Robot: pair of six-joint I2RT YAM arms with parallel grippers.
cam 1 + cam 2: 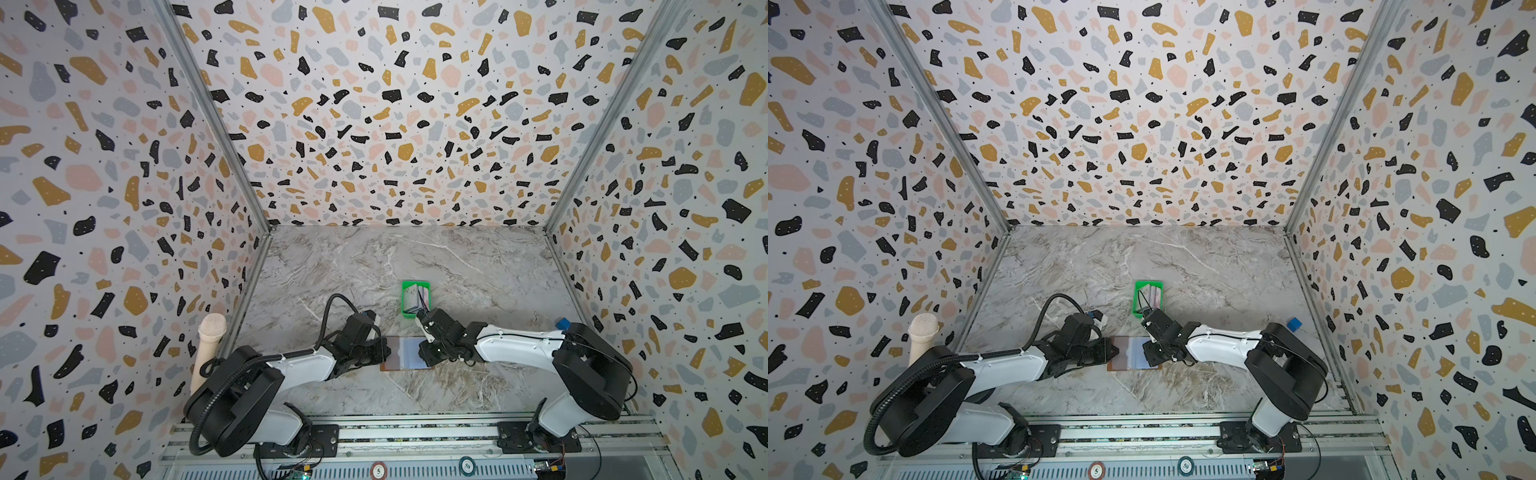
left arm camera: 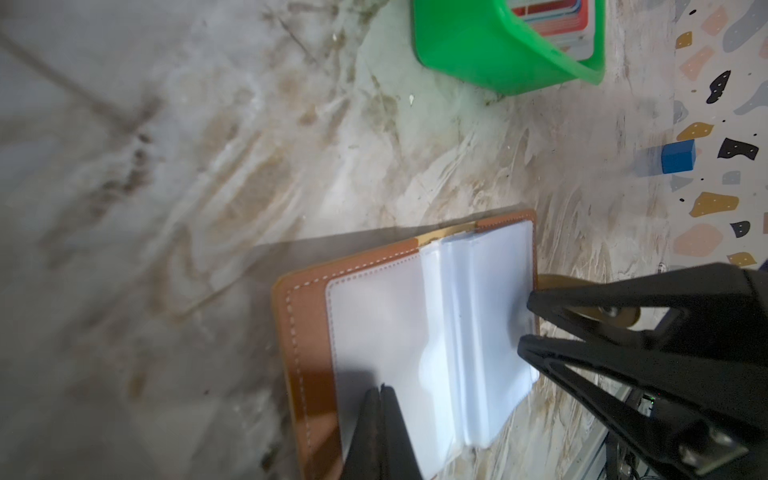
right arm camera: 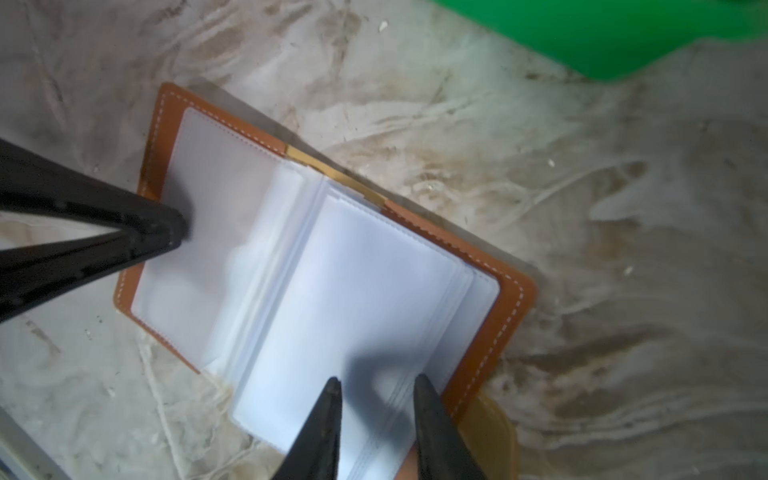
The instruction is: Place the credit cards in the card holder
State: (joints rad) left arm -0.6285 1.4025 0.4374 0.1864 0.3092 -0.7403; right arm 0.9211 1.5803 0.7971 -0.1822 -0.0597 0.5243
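The left gripper (image 2: 381, 388), fingers pressed together, bears down on the 9 o'clock page of the card holder (image 1: 405, 353), which lies open on the marble table (image 1: 457, 266). The right gripper (image 3: 378, 380), fingers spread, sits over its 3 o'clock sleeves, perhaps touching them. The credit cards (image 1: 415, 297) stand in a green tray (image 1: 415, 284) at the holder's 12 o'clock, with a blue cube (image 1: 562, 323) towards 2 o'clock

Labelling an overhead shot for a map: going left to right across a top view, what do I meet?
Beige foam-tipped cylinder → left hand → open tan-brown leather card holder → right hand → small blue cube. The green plastic tray overlaps the holder's span, so it is left out.
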